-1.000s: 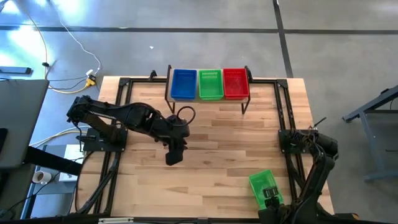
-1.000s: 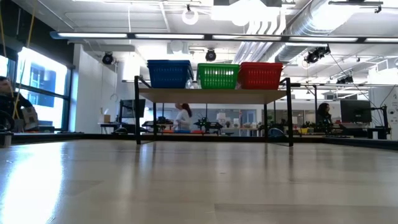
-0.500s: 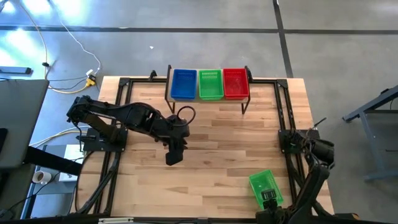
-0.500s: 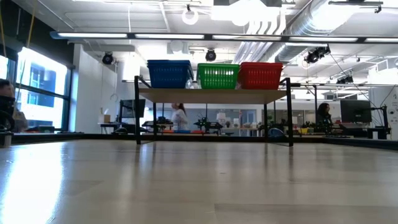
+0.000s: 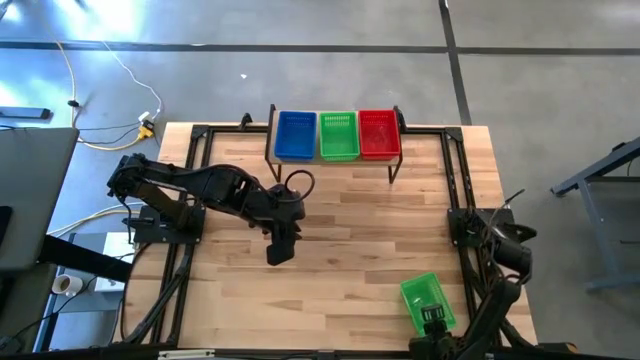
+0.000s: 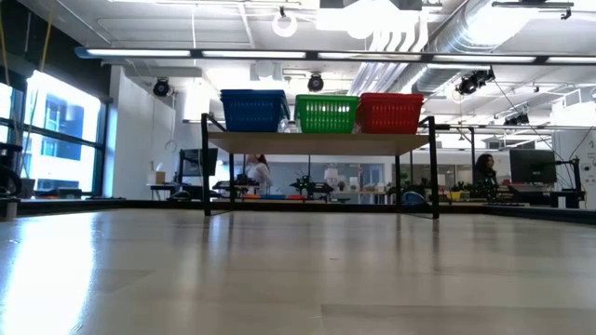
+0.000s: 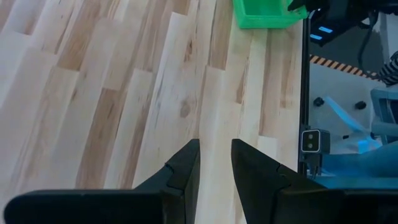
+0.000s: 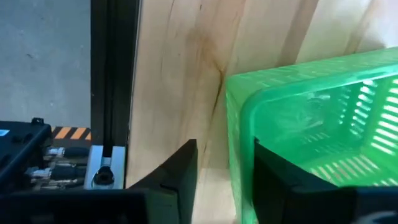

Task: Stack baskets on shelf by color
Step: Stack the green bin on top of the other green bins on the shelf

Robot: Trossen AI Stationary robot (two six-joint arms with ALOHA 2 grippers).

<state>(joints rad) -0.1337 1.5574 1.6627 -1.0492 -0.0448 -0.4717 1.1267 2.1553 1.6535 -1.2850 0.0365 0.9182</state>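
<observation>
On the shelf [image 5: 334,158], blue [image 5: 295,135] and red [image 5: 378,133] stacks look done. One green basket [image 5: 424,298] remains at the worktop's near right edge. Right claw [image 8: 225,171] straddles its rim, part open, not clamped; left claw [image 7: 215,163] hovers mid-worktop, slightly open, empty.

Table [image 5: 340,230] under me is pale wood planks, smooth with a soft sheen. My right gripper [image 8: 225,177] has matt black fingers around the rim of a green basket [image 8: 311,124]: glossy, translucent plastic with slotted walls. Shelf [image 6: 317,142] is light wood on thin black metal legs.
</observation>
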